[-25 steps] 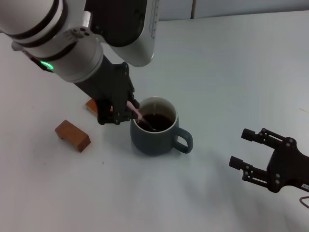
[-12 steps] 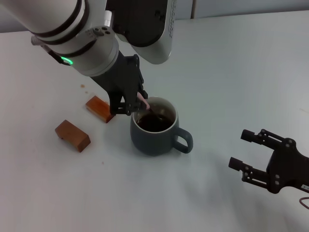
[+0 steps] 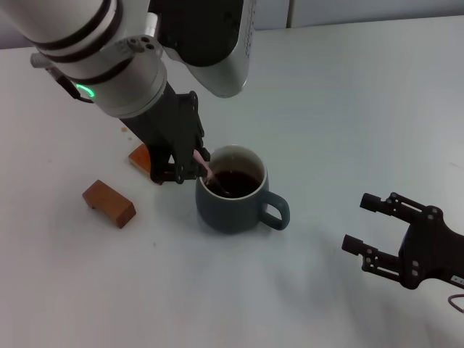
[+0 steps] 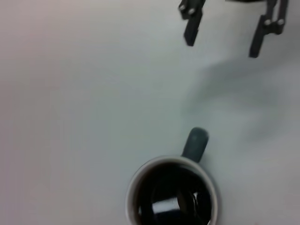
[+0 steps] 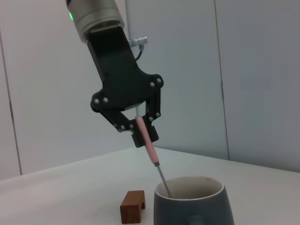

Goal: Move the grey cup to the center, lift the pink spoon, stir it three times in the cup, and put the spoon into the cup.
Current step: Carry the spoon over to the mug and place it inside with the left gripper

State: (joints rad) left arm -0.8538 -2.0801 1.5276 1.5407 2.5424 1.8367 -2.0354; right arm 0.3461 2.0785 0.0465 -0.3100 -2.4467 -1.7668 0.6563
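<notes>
The grey cup (image 3: 232,197) stands near the middle of the white table, handle toward my right side, with dark liquid inside. It also shows in the left wrist view (image 4: 172,193) and the right wrist view (image 5: 194,202). My left gripper (image 3: 190,165) is shut on the pink spoon (image 3: 204,167) just above the cup's left rim. In the right wrist view the spoon (image 5: 147,143) slants down, its metal neck reaching into the cup; the bowl is hidden in the liquid. My right gripper (image 3: 370,228) is open and empty, low to the cup's right.
One brown block (image 3: 109,203) lies left of the cup. A second brown block (image 3: 141,155) lies behind it, partly hidden by my left arm. One block (image 5: 132,206) shows beside the cup in the right wrist view.
My left gripper swung the spoon toward the cup's far rim half a second ago, then back to the left rim now. The cup and the right arm have not moved.
</notes>
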